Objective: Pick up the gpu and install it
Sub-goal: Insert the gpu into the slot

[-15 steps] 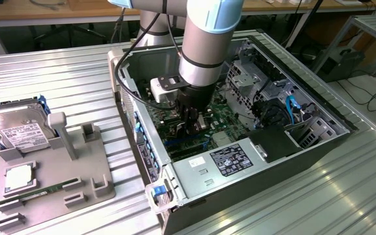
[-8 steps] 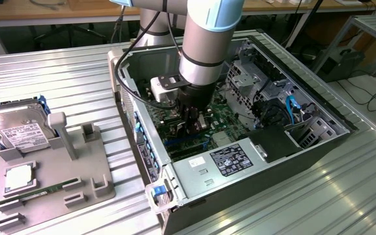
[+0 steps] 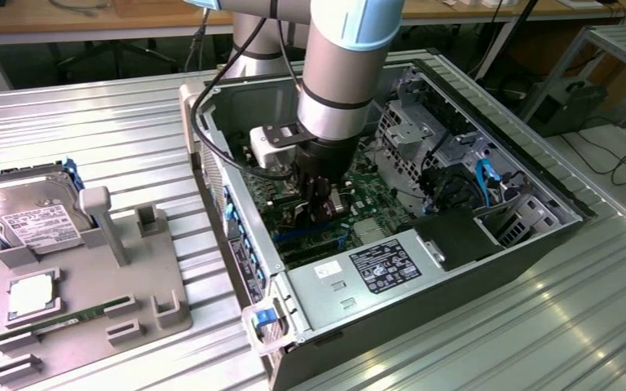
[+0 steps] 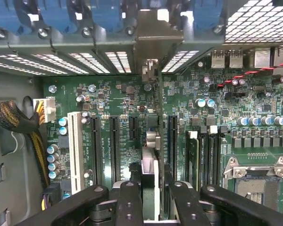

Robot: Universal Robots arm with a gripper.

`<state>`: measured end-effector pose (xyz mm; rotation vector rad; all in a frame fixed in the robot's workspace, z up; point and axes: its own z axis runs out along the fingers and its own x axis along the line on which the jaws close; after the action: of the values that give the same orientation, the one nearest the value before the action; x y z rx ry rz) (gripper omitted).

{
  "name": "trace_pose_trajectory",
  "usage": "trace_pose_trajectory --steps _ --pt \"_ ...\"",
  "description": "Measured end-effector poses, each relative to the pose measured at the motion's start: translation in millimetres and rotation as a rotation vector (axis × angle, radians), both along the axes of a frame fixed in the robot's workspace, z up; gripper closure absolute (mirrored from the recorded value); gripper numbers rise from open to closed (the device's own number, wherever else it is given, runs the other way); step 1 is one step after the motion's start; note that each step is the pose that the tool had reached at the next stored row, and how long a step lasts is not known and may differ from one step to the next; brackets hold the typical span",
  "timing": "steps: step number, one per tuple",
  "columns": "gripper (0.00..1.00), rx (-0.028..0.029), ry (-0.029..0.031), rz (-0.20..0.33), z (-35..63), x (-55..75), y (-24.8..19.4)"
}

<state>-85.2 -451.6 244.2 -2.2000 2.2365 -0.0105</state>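
Gripper (image 4: 151, 197) fingers, bottom centre, clamp our thin, stiff, fragile gpu (image 4: 151, 155) edge-on by its top edge above the motherboard (image 4: 122, 99).

One gpu (image 4: 150, 155), one hard drive (image 3: 30, 213)

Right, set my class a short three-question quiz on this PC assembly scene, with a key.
1. True or false: the gripper is shut on the gpu inside the computer case.
2. Where does the hard drive sit? A) inside the case B) on the grey holder tray at the exterior view's left C) on the floor
3. Fill in: the gpu's metal bracket is at the case's rear wall, over the green ____.

Key: 1 true; 2 B; 3 motherboard
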Motion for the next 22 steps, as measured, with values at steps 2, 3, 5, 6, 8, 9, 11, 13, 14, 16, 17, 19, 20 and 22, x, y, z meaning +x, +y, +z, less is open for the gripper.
trace_pose_trajectory --steps 2,3,5,6,8,9,11,13,14,16,17,19,20,22 --pt "0.73 0.0 0.0 0.0 0.0 -0.1 0.1" --pt "0.73 0.0001 0.0 0.0 0.0 -0.1 0.1" --pt "0.73 -0.0001 0.0001 0.0 0.3 -0.1 0.2" --pt "0.73 -0.0001 0.0 0.0 1.2 -0.1 0.3" --pt "0.73 -0.0005 -0.0007 0.0 2.1 -0.1 0.4" --pt "0.73 -0.0005 -0.0009 0.0 2.1 -0.1 0.4" --pt "0.73 -0.0006 -0.0009 0.0 2.2 -0.1 0.4" --pt "0.73 -0.0007 -0.0009 0.0 2.2 -0.2 0.4" --pt "0.73 -0.0007 -0.0009 0.0 2.2 -0.2 0.4" --pt "0.73 -0.0007 -0.0009 0.0 2.2 -0.2 0.5" --pt "0.73 -0.0006 -0.0007 0.0 2.2 -0.2 0.5" --pt "0.73 -0.0007 0.0019 0.0 2.2 -0.2 0.5" --pt "0.73 -0.0007 0.0033 0.0 2.3 -0.2 0.5" --pt "0.73 -0.0008 0.0061 0.0 2.3 -0.2 0.5"
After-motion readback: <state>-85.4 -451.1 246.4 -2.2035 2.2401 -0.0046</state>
